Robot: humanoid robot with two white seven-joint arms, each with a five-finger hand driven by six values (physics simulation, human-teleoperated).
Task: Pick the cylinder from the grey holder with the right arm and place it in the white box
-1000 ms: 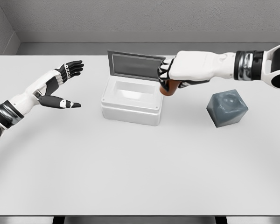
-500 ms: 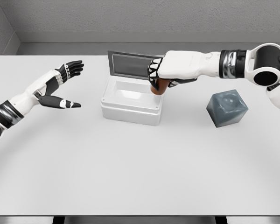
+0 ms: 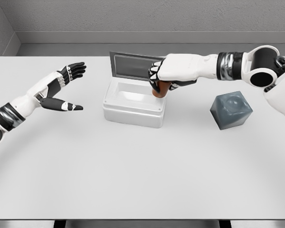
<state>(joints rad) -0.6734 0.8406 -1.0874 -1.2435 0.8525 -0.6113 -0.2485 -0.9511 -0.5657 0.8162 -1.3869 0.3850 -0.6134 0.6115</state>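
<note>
We see the right hand point(image 3: 173, 71) reaching in from the right side, its arm stretched across the white table point(image 3: 133, 171). Its fingers point(image 3: 155, 76) are wrapped around the cylinder point(image 3: 160, 89), a reddish-brown piece whose lower end shows beneath the palm. The cylinder hangs over the right end of the white box point(image 3: 133, 108), just above the rim and near the raised lid point(image 3: 133, 66), which stands upright at the back of the box. We cannot tell whether the cylinder's base touches the box's edge.

The grey holder point(image 3: 231, 110) sits on the table to the right of the box, well apart from it, with a shallow hollow in its top face and nothing in it.

The left hand point(image 3: 61, 88) hovers over the table to the left of the box, apart from it, its fingers spread and relaxed, gripping nothing, with the thumb pointing toward the box.
</note>
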